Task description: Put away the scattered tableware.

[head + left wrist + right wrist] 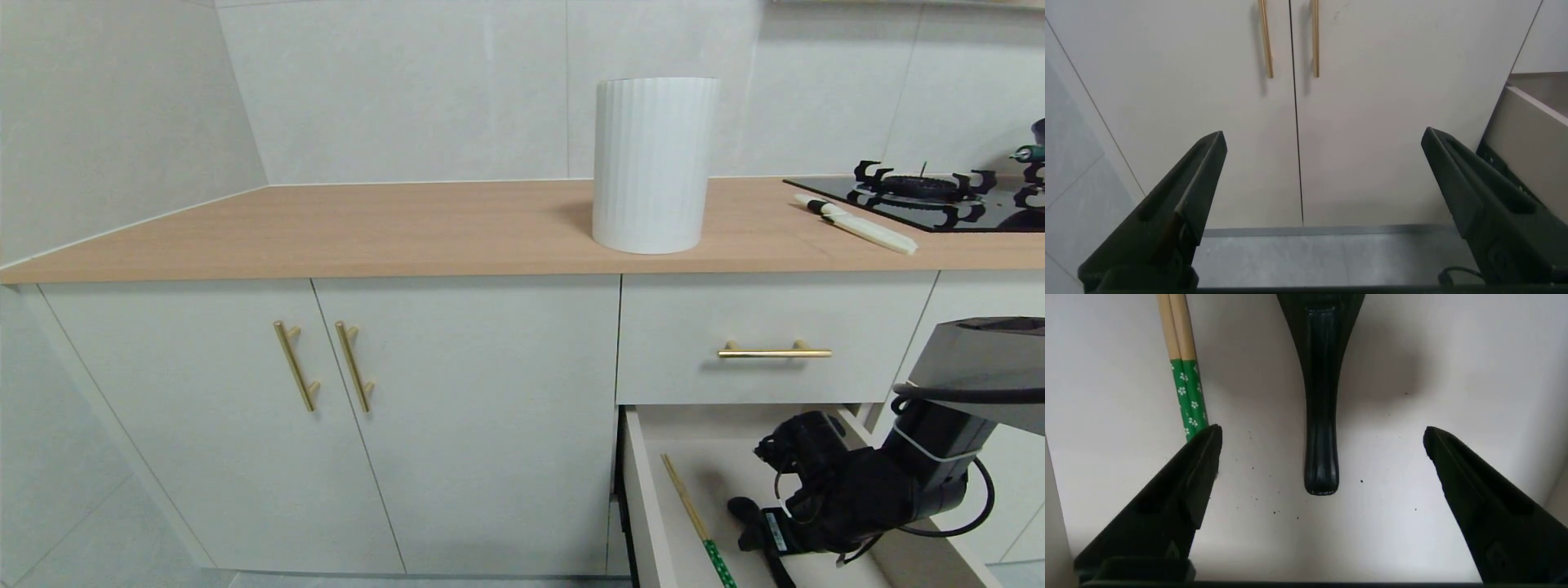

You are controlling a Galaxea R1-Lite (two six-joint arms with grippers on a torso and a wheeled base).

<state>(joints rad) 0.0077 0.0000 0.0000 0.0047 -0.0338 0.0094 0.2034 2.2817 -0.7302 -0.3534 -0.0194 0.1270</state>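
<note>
The lower drawer stands pulled out at the bottom right. Inside it lie a pair of wooden chopsticks with green flowered ends and a black spoon. My right gripper hangs low inside the drawer, open, its fingers either side of the spoon's handle and not touching it. The chopsticks lie just outside one finger. On the counter near the stove lies a cream knife. My left gripper is open and empty, facing the cabinet doors.
A tall white ribbed container stands on the wooden counter. A black gas hob is at the far right. Above the open drawer is a shut drawer with a gold handle. Two cabinet doors with gold handles are on the left.
</note>
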